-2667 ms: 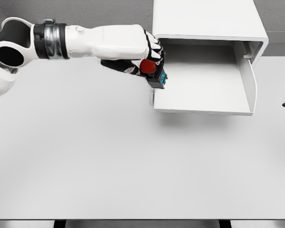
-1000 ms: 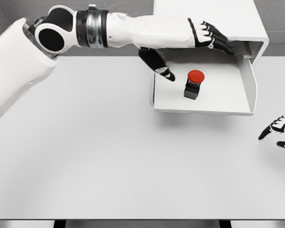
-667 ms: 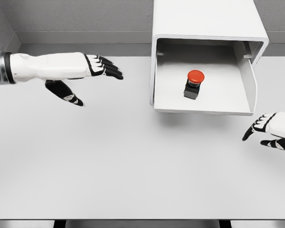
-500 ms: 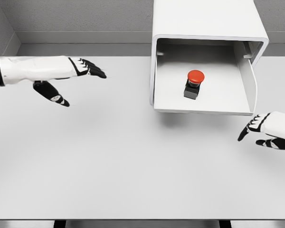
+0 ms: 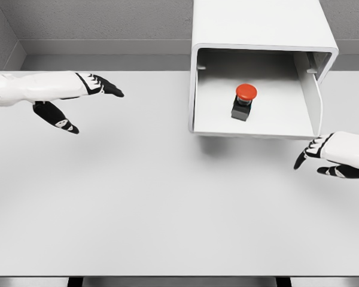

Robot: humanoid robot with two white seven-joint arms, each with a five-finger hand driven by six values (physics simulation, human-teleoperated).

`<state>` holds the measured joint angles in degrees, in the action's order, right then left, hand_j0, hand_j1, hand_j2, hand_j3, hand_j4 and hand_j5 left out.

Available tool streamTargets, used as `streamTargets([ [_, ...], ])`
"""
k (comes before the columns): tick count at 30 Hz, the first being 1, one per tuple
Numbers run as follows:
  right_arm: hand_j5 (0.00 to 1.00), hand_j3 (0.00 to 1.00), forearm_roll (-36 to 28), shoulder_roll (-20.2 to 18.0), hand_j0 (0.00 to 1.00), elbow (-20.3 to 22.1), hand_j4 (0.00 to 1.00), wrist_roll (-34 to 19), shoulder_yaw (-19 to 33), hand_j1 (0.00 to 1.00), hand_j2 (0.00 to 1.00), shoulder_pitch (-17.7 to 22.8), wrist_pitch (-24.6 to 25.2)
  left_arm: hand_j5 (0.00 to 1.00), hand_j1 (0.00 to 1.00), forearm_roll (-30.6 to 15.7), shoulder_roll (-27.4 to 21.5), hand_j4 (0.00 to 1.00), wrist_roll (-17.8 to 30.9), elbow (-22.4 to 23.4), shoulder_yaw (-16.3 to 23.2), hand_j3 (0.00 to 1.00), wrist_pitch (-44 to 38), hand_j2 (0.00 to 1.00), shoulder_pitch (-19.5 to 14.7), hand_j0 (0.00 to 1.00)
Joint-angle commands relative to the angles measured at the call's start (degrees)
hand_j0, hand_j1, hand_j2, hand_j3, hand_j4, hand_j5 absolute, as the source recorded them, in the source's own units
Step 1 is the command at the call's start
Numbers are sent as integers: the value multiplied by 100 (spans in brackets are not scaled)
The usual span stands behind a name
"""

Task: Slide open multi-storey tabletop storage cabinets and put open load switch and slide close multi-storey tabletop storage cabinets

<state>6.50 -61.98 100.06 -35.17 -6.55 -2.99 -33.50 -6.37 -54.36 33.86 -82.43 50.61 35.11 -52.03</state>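
Switch (image 5: 244, 101) first: you can see it standing upright in the pulled-out drawer (image 5: 257, 127) of the white cabinet (image 5: 260, 24), red round button on top of a dark body, near the middle of the drawer floor and apart from every wall. The drawer sticks out toward you over the counter (image 5: 167, 203), its front edge casting a shadow on the surface. Your right hand (image 5: 332, 154) comes in from the right edge, just below the drawer's front right corner; its fingers are loosely spread and hold nothing, and you cannot tell whether a fingertip touches the drawer. Your left hand (image 5: 72, 95) hangs over the far left of the counter, well apart from the cabinet, fingers stretched out flat, thumb dropped below, holding nothing.
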Motion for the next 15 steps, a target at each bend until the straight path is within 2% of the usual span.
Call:
streamTargets([
  [1,64,64,-307,46,64,66,64,17,-180,64,64,-8,-150,100,100,-40,5,100,-2,16,2,100,-11,100,0,100],
  [6,64,64,-324,46,64,-83,64,17,-136,64,64,1,-150,100,100,-40,5,100,-2,104,11,100,-11,100,0,100],
  [12,64,64,-368,63,64,-566,64,17,-22,64,64,1,-150,100,100,-40,5,100,-2,113,11,100,-11,100,0,100],
  [15,64,64,-395,63,64,-584,64,17,-31,64,64,18,-150,100,100,-40,5,100,-2,113,11,100,-11,100,0,100],
])
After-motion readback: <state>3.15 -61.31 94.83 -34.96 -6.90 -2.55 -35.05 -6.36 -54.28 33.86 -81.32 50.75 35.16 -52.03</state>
